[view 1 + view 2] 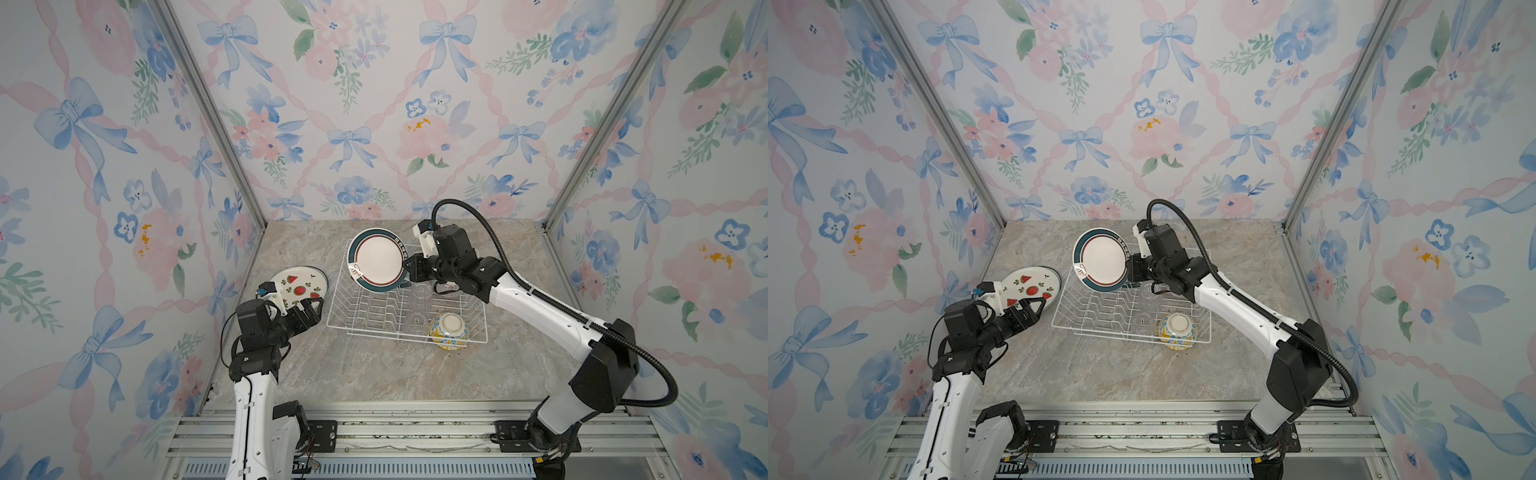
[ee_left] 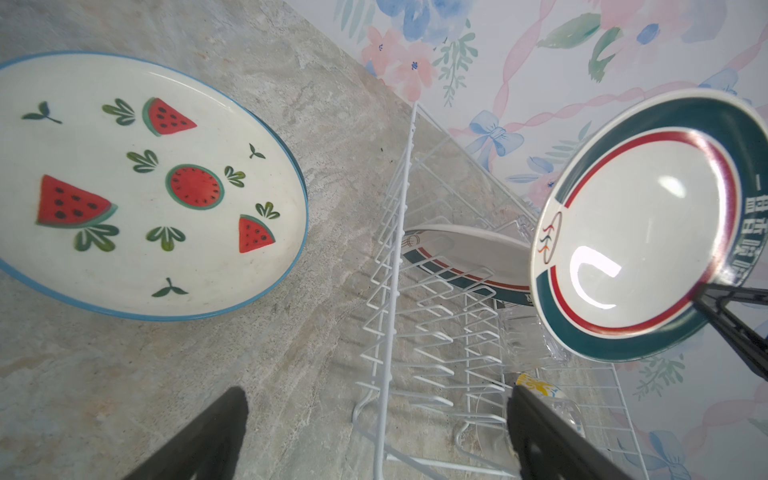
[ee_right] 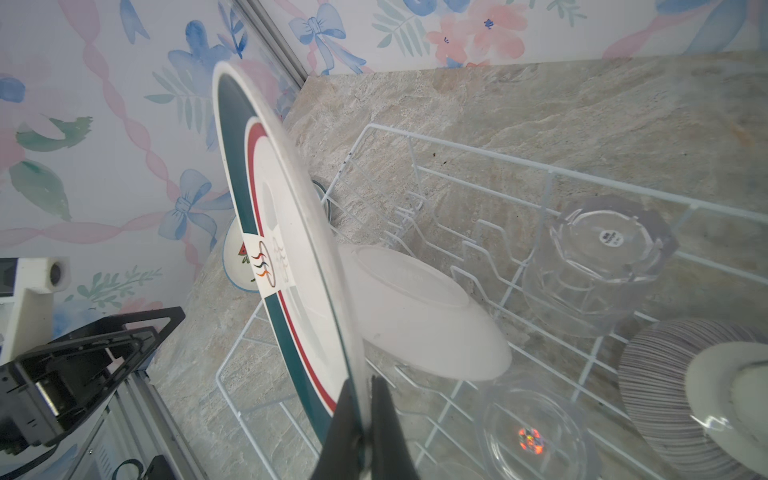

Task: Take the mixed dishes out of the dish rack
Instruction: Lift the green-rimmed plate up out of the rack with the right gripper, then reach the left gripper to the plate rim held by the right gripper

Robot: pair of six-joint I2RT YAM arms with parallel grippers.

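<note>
My right jaws are pressed together on the rim of the round white ceramic plate with the teal and red band (image 3: 286,249). They pinch it edge-on, so it hangs clear above the far left corner of the white wire dish rack (image 1: 337,291). My left jaws stand spread wide and empty, well above the grey marbled table (image 1: 374,374). They are just beside the round watermelon-print plate with a blue rim (image 1: 301,286), which lies flat on the table left of the rack.

I judge the step in hand to be carrying the held plate out and passing it to my left jaws. My bite on the rim is narrow, so the plate may pivot. I should travel slowly, stay above the rack wall, and keep my right jaws shut until my left jaws have hold of the plate.

My right wrist view shows an upturned purple-striped bowl (image 3: 665,390), which my arm hides in both top views. It also shows two upturned clear glass cups (image 3: 598,257) and a second banded plate (image 3: 415,320) lying tilted in the rack. The top views give the upturned yellow-blue bowl (image 1: 449,330) at the rack's near right corner.
</note>
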